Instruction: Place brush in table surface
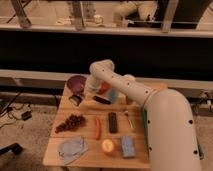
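Wooden table surface (pixel 87 161) fills the lower centre. Above it, the white arm reaches toward centre-left, where its gripper (pixel 89 93) looks clamped on the brush (pixel 76 99), head seemingly low over bare wood, ready for release.

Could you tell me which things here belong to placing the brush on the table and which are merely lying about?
Belonging to the job:
- small dish brush with black handle, near the table's back-left
- light-brown wooden table surface
- gripper, shut around the brush

Lying about:
- purple bowl
- dark grapes
- red chilli
- flat black bar
- metal spoon
- grey cloth
- blue sponge
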`<move>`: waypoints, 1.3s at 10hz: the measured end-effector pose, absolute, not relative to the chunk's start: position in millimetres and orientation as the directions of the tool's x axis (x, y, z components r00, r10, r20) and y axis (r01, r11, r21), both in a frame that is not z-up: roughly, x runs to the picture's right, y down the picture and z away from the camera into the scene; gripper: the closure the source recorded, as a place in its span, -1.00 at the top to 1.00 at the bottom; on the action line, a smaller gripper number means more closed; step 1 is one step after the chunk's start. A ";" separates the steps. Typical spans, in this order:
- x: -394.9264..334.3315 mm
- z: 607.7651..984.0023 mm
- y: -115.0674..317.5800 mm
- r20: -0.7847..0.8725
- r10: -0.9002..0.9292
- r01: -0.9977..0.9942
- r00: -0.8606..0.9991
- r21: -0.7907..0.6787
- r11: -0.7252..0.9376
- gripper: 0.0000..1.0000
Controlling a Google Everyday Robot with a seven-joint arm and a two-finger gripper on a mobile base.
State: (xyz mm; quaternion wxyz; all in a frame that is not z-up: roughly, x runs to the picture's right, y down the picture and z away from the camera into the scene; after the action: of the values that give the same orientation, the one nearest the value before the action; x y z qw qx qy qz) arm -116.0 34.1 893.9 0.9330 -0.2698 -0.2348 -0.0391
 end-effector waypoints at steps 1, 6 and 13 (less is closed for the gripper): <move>-116.7 899.9 38.7 0.456 0.054 0.202 0.889 -0.494 0.846 -0.66; -108.4 923.0 51.5 0.426 0.064 0.187 0.902 -0.520 0.833 -0.66; -107.7 935.7 62.4 0.414 0.071 0.181 0.907 -0.538 0.823 -0.50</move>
State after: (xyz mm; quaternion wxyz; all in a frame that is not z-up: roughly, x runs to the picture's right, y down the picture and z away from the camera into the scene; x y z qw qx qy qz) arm -107.7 62.4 935.7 0.9307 -0.2959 -0.2132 -0.0294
